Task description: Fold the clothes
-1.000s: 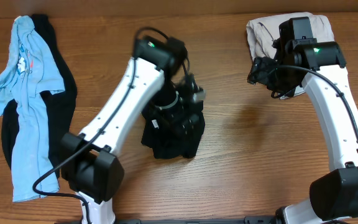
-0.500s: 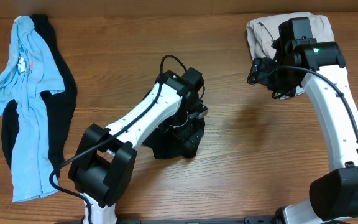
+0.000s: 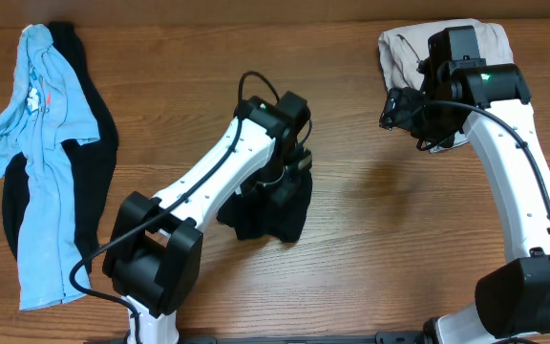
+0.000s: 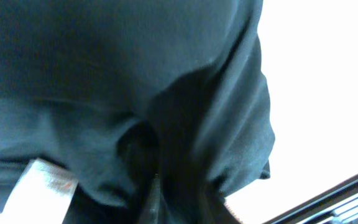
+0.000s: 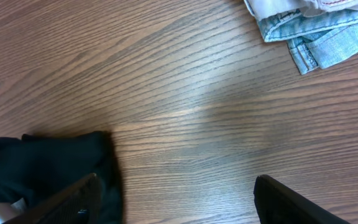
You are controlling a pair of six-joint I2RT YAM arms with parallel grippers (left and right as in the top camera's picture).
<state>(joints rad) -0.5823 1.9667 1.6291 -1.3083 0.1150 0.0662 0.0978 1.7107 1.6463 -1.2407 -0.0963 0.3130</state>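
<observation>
Since the earlier frame, the left arm (image 3: 227, 162) has lowered its claw into the black garment (image 3: 280, 205) beneath it; the right arm (image 3: 514, 172) has not shifted. On the wooden desk (image 3: 370, 229), a light blue shirt (image 3: 41, 143) lies over a long black piece (image 3: 98, 153) at the far left. The task's black garment sits crumpled at the centre. A folded beige cloth (image 3: 404, 48) rests at the top right, with blue denim (image 5: 328, 37) beside it. The left claw (image 3: 292, 172) is pressed into black fabric; whether it grips, I cannot tell. The right claw (image 5: 178, 180) hangs wide and empty over bare wood.
</observation>
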